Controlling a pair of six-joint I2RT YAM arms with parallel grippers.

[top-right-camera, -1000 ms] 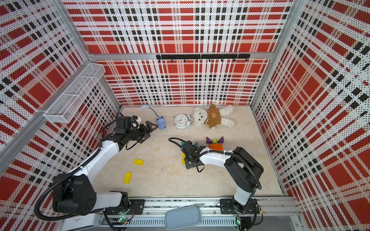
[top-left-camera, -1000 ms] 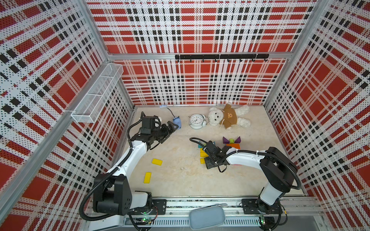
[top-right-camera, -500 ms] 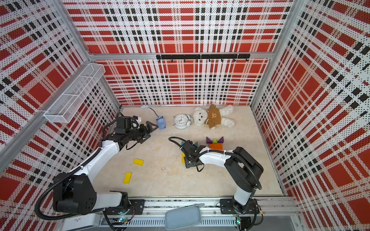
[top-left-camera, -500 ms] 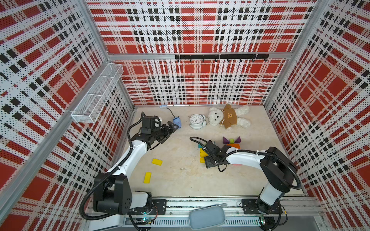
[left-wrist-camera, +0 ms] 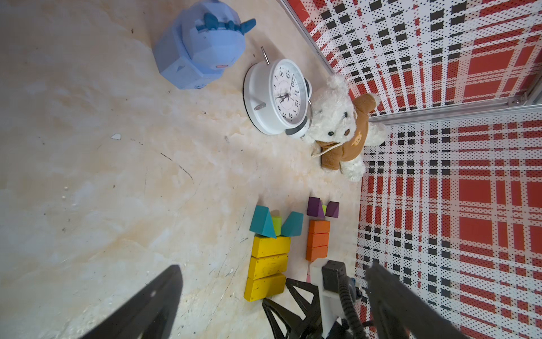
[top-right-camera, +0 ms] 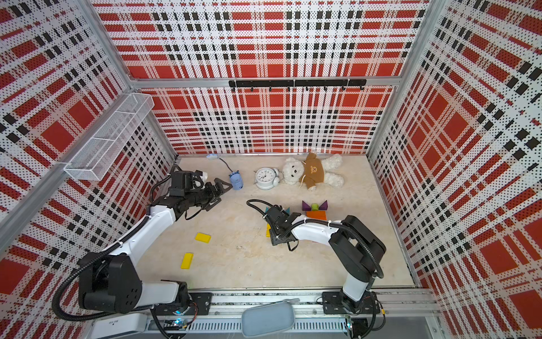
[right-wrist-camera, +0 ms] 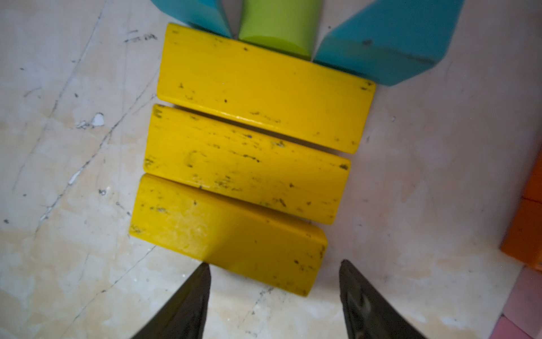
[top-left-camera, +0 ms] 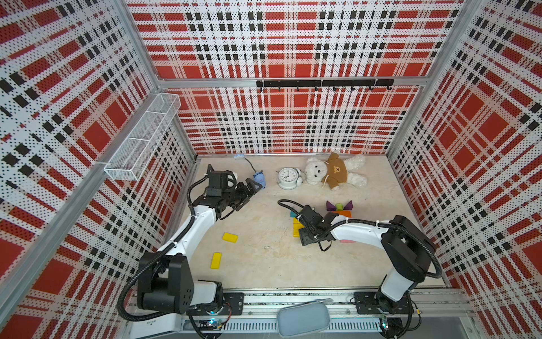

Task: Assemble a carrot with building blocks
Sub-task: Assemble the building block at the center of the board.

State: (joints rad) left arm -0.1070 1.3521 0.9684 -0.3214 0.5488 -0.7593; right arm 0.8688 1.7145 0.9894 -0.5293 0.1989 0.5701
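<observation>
Right gripper: jaws apart, empty, just short of the nearest of three yellow bars on the counter. Teal triangles and lime stub are cut off by the frame edge. In both top views the right arm hides most of that row. Left gripper: jaws wide, empty. Arms placed as a second ago.

Bright even light, soft shadows, wide-angle bending, wrist-view edges blurred.

You've got on the beige bench: loose yellow bar, second yellow bar, yellow row touching teal triangles, orange row under purple triangles, alarm clock, teddy bear, blue toy.
</observation>
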